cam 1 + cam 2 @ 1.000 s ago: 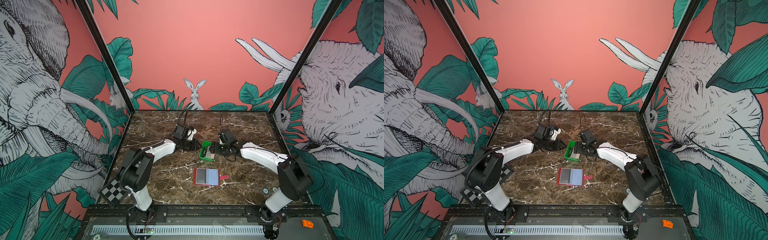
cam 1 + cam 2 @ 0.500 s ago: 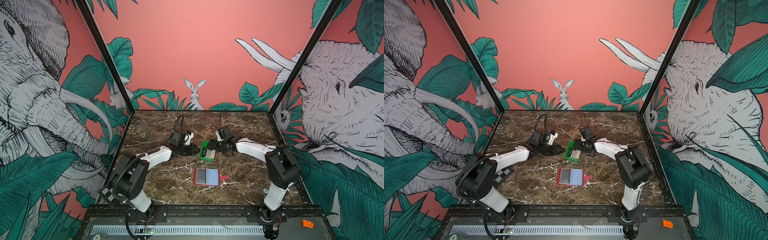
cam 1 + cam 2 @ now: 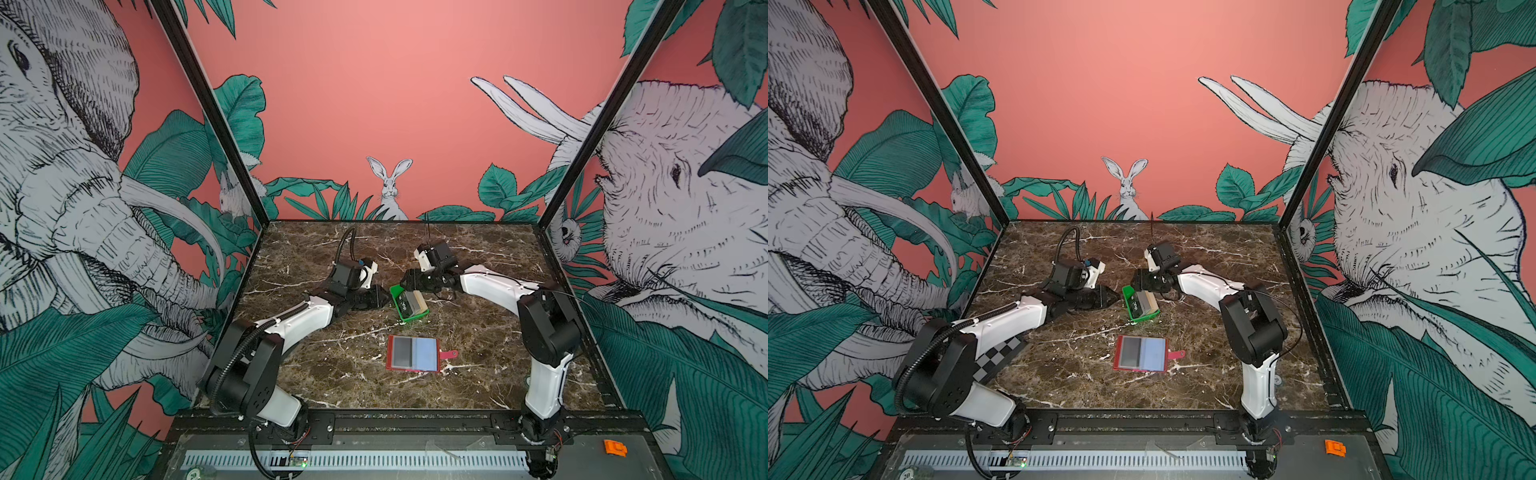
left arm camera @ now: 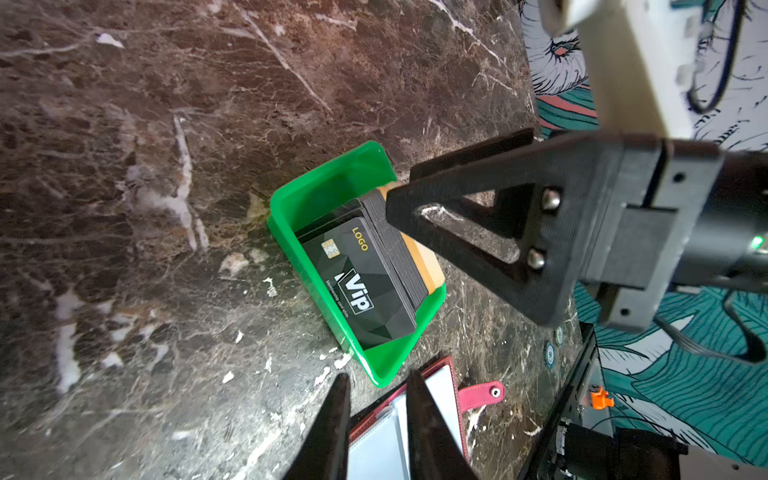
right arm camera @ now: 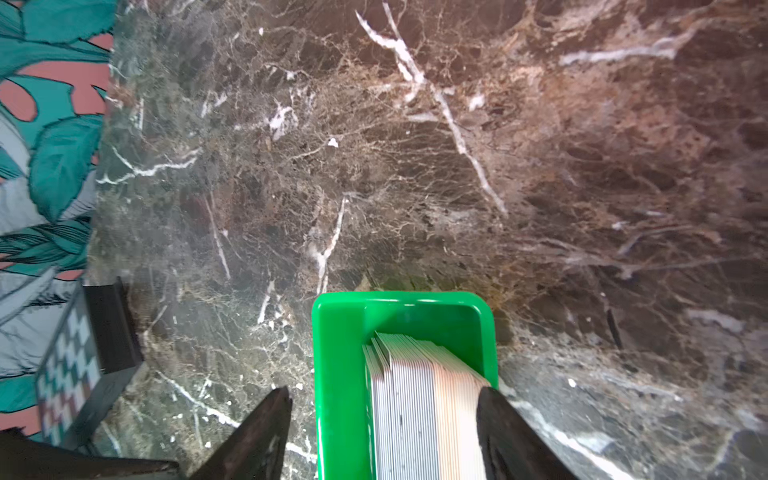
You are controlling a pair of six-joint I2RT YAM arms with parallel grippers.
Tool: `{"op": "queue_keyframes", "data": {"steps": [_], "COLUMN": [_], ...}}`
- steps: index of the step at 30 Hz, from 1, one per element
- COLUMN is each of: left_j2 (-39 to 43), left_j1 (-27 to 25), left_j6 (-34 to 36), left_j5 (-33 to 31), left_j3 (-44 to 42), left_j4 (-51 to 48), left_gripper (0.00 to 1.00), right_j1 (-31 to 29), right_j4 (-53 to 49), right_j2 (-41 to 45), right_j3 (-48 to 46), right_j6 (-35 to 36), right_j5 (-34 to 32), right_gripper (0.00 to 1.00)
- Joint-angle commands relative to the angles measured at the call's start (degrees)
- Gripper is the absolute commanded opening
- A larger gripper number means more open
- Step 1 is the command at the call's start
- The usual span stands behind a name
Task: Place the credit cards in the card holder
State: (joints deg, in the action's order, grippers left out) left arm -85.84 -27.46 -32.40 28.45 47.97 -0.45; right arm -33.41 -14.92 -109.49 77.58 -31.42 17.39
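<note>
A stack of credit cards (image 3: 410, 302) stands on edge in a green tray (image 3: 411, 318) at mid-table; the front one is black with "VIP" lettering (image 4: 365, 282). My right gripper (image 5: 384, 390) is open and straddles the far end of the tray (image 5: 340, 332): one finger stands outside the tray wall, the other hovers by the beige side of the cards (image 5: 415, 395). My left gripper (image 4: 378, 376) hovers just left of the tray (image 4: 299, 203), its jaws a narrow gap apart with nothing between. The red card holder (image 3: 412, 353) lies open nearer the front.
The card holder's snap tab (image 3: 449, 354) sticks out to its right. A checkerboard marker (image 3: 1000, 353) lies by the left arm's base. Black frame posts and walls close in the table's left, right and back. An orange clip (image 3: 615, 448) sits on the front rail.
My right gripper has moved left over the tray's far end and its jaws have narrowed a little. The left arm has drawn back a little, keeping its gripper close to the tray.
</note>
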Motion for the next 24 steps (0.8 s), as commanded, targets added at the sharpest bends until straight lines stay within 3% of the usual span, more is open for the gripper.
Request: {"op": "queue_keyframes", "data": {"steps": [1, 5, 10, 24], "left_j2": [0.65, -0.91, -3.77, -11.88], "left_j1": [0.31, 0.22, 0.05, -1.94], "left_j6": [-0.80, -2.02, -4.13, -5.36], "left_j5": [2.12, 3.44, 4.26, 3.39], "left_j3": [-0.96, -0.87, 0.28, 6.49], "left_j4": [1.62, 3.46, 5.55, 3.18], "left_gripper": [0.24, 0.23, 0.22, 0.16], "right_j1": [-0.33, -0.33, -0.43, -3.15], "right_j4": [-3.14, -5.51, -6.32, -4.49], "right_j2": [3.15, 5.29, 6.48, 4.52], "right_j3": [-1.20, -4.02, -6.63, -8.61], "right_j6": [2.99, 6.26, 8.43, 9.13], "right_j5": [-4.21, -5.27, -1.93, -2.22], "right_gripper": [0.74, 0.79, 0.85, 0.87]}}
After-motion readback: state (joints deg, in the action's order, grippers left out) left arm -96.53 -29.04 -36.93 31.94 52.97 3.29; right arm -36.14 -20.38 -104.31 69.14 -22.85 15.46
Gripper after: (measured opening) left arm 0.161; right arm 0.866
